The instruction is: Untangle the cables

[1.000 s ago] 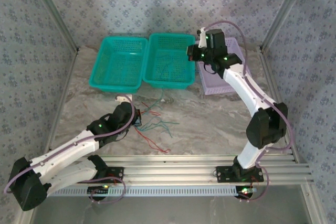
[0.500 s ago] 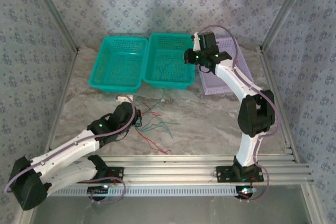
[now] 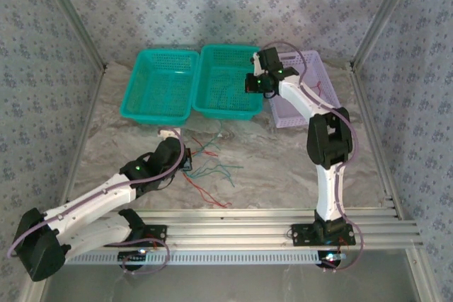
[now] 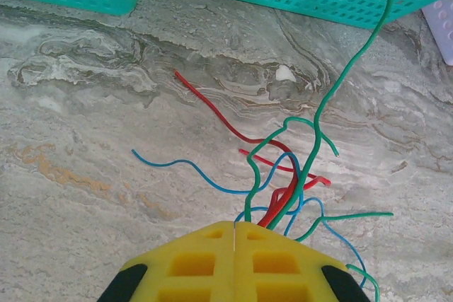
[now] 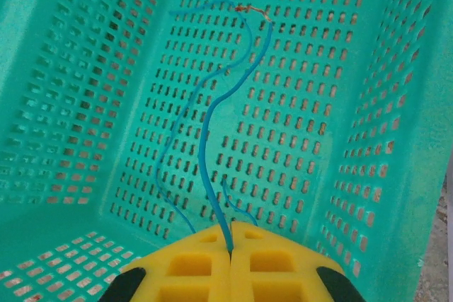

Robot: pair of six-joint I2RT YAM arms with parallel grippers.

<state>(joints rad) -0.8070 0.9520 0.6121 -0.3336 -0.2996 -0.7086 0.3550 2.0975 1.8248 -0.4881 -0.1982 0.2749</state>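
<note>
The left gripper [image 4: 234, 227], bottom centre, is closed on the tangled cables [image 4: 286, 190], which fan across the table [image 4: 106, 139]. The right gripper [image 5: 231, 243], bottom centre, pinches a blue cable [image 5: 202, 153] inside the teal basket [image 5: 318, 68].
</note>
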